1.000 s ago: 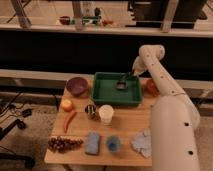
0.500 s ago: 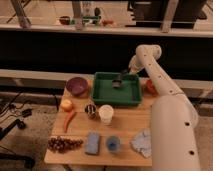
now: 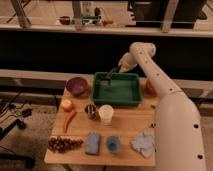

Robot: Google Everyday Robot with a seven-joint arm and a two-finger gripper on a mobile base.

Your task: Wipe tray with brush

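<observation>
The dark green tray lies at the back middle of the wooden table. My gripper hangs over the tray's back edge, near its middle, at the end of the white arm that reaches in from the right. It is shut on the brush, a slim dark stick that slants down and to the left from the fingers. The brush's lower end is at the tray's back left corner, close to the floor of the tray; I cannot tell if it touches.
A purple bowl stands left of the tray, an orange-red bowl right of it. In front are a white cup, a small can, an apple, a carrot, grapes, a blue sponge and a cloth.
My gripper has moved left with the brush, from the tray's back right to the middle of its back edge.
</observation>
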